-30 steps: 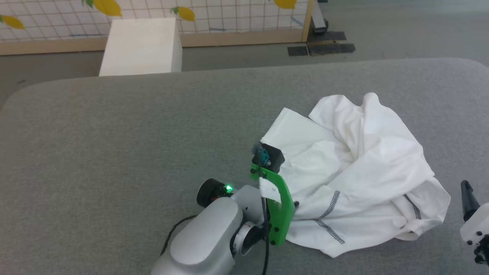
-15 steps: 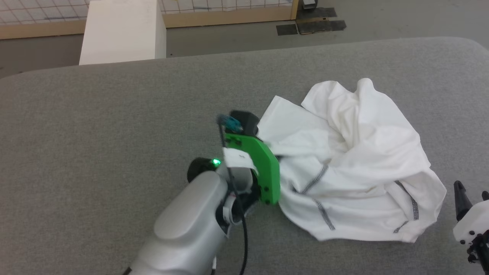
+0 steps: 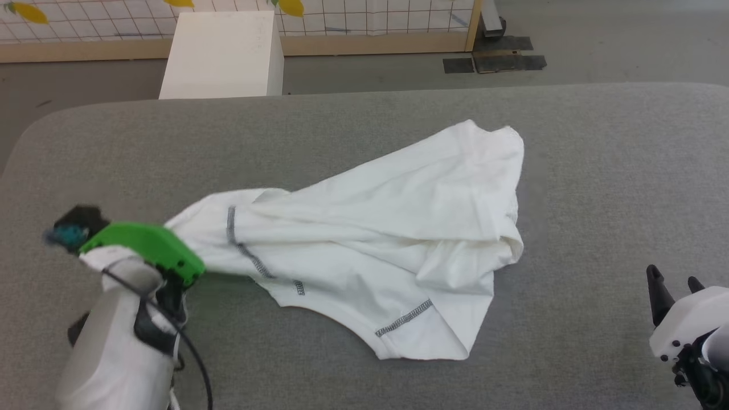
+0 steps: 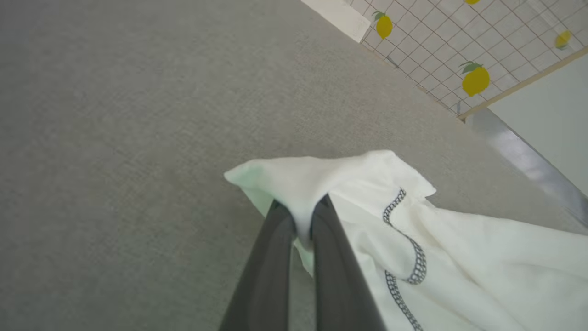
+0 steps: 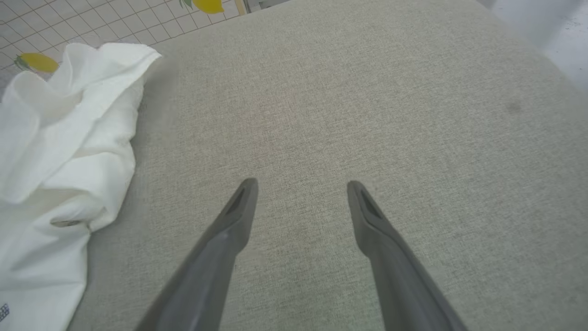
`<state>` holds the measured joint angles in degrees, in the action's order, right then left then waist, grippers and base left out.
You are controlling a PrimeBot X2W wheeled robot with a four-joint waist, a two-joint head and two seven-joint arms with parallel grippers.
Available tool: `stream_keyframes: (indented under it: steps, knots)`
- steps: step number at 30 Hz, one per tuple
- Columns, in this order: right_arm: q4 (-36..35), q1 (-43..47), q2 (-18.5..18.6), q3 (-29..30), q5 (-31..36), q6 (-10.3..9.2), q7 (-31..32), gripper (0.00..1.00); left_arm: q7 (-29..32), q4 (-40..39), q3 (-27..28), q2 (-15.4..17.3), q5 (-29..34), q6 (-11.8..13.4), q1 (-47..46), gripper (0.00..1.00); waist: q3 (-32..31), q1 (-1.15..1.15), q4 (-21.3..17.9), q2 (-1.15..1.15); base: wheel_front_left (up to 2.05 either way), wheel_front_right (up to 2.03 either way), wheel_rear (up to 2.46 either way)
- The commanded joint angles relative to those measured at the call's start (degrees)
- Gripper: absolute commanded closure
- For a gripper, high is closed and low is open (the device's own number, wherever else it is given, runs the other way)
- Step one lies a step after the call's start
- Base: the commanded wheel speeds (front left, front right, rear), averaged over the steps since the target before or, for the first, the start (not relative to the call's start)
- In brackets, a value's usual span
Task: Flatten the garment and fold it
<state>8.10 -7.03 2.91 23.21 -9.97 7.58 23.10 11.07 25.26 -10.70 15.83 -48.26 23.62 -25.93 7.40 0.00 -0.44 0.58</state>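
In the head view, the left arm (image 3: pixel 114 341) reaches in from the lower left corner, its pale forearm blurred, with a bright green bracket (image 3: pixel 142 247) on the wrist lying across the near tip of the garment (image 3: pixel 387 228). The right gripper (image 3: pixel 673 277) sits at the lower right, its two dark fingers pointing up and held apart, well clear of the cloth. The garment is thin, smooth white fabric drawn into a long wedge across the middle of the grey woven tabletop (image 3: pixel 342 131), narrow at the left and wide and folded over at the right, with dark zigzag stitching along its seams. Half a second ago it lay as a crumpled heap right of centre with the left arm beside it near the middle; now the arm is far to the left and the cloth is stretched out after it. A rigid white box (image 3: pixel 222 54) stands beyond the table at the upper left, before a grid panel (image 3: pixel 370 17) printed with lemons. In the left wrist view, the left gripper (image 4: pixel 301 216) has its fingers pressed together on a pinch of white fabric, which puckers up above the tips. In the right wrist view, the spread fingers hang over bare grey weave, holding nothing, with the garment bunched at the left edge.
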Motion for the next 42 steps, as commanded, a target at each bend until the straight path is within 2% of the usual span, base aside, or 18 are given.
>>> stream_keyframes:
  steps: [1, 4, 5, 6, 7, 8, 10, 12, 14, 16, 22, 29, 35, 40, 41, 42]
  knots:
    - [0.1, -0.1, 0.0, -0.4, 0.2, -0.09, -0.3, 0.00, -0.5, -0.1, 1.2, 0.2, -1.1, 0.7, 2.9, 1.00, -0.1, 0.00, 0.2, -0.56, 0.00, 0.00, 0.00]
    - [0.4, 0.4, 0.0, -0.9, 0.0, -0.09, -0.4, 0.00, -0.4, -0.4, 2.7, -0.6, -3.3, 0.8, 7.6, 1.00, -0.3, 0.00, 0.8, -0.56, 0.00, 0.00, 0.00]
    - [0.5, 0.5, 0.0, -1.1, 0.0, -0.09, -0.4, 0.00, -0.6, -0.8, 3.2, -1.1, -4.1, 0.3, 8.3, 0.95, -0.5, 0.00, 1.0, -0.56, 0.00, 0.00, 0.00]
    - [0.7, 0.7, 0.0, -1.3, -0.1, -0.09, -0.4, 0.00, -1.4, -1.5, 3.5, -1.4, -4.4, -0.5, 8.9, 0.00, -0.7, 0.00, 1.2, -0.56, 0.00, 0.00, 0.00]
    - [0.8, 0.7, 0.0, -1.6, -0.1, -0.09, -0.4, 0.00, -2.3, -2.3, 3.7, -1.6, -4.6, -1.3, 9.1, 0.00, -1.0, 0.00, 1.3, -0.56, 0.00, 0.00, 0.00]
    - [0.8, 0.9, 0.0, -2.2, -0.3, -0.09, -0.5, 0.00, -5.7, -4.8, 4.5, -1.3, -4.5, -4.0, 9.4, 0.00, -1.6, 0.00, 1.5, -0.56, 0.00, 0.00, 0.00]
    - [0.7, 1.1, 0.0, -2.9, -0.6, -0.09, -0.6, 0.00, -10.3, -7.6, 4.4, 0.3, -2.5, -7.3, 10.1, 0.00, -2.3, 0.00, 1.7, -0.56, 0.00, 0.00, 0.00]
    - [0.2, 1.5, 0.0, -3.7, -0.7, -0.09, -0.7, 0.00, -15.5, -10.5, 3.6, 2.2, 1.0, -9.5, 11.5, 0.00, -2.8, 0.00, 2.0, -0.56, 0.00, 0.00, 0.00]
    - [-0.5, 2.1, 0.0, -4.6, -0.6, -0.09, -0.7, 0.00, -21.4, -13.1, 3.1, 3.6, 5.2, -10.0, 13.6, 0.00, -3.3, 0.00, 2.4, -0.56, 0.00, 0.00, 0.00]
    - [-1.3, 2.7, 0.0, -5.7, -0.6, -0.09, -0.6, 0.00, -24.5, -15.5, 2.4, 4.4, 9.3, -10.0, 16.0, 0.00, -3.6, 0.00, 3.0, -0.56, 0.00, 0.00, 0.00]
    - [-3.6, 3.1, 0.0, -13.5, -0.4, -0.09, 1.3, 0.00, -26.0, -21.2, 2.7, 2.2, 18.2, -9.2, 21.9, 0.00, -3.1, 0.00, 4.3, -0.56, 0.00, 0.00, 0.00]
    - [0.4, -1.9, 0.4, -26.9, 4.2, -0.09, 9.4, 0.00, -26.1, -23.0, 4.3, -2.5, 23.0, -11.1, 23.3, 0.00, -0.7, 0.00, 6.2, -0.56, 0.00, 0.00, 0.00]
    - [7.3, -7.1, 1.1, -29.9, 9.0, -0.09, 12.9, 0.00, -26.1, -22.9, 5.5, -5.4, 25.0, -13.6, 21.2, 0.00, 1.5, 0.00, 8.2, -0.56, 0.00, 0.00, 0.00]
    - [13.5, -9.4, 2.2, -32.2, 9.9, -0.09, 16.5, 0.00, -26.1, -22.0, 6.2, -7.1, 26.5, -15.6, 20.0, 0.00, 2.9, 0.00, 9.6, -0.56, 0.00, 0.00, 0.00]
    - [14.1, -9.7, 2.4, -32.5, 9.5, -0.09, 17.0, 0.15, -26.1, -21.8, 6.4, -7.3, 26.7, -15.9, 19.8, 0.00, 3.0, 0.00, 9.7, -0.56, 0.00, 0.00, 0.00]
    - [14.6, -10.0, 2.7, -32.9, 8.8, -0.09, 17.4, 0.87, -26.1, -21.4, 6.5, -7.7, 26.9, -16.3, 19.7, 0.00, 3.1, 0.00, 9.8, -0.56, 0.00, 0.00, 0.00]
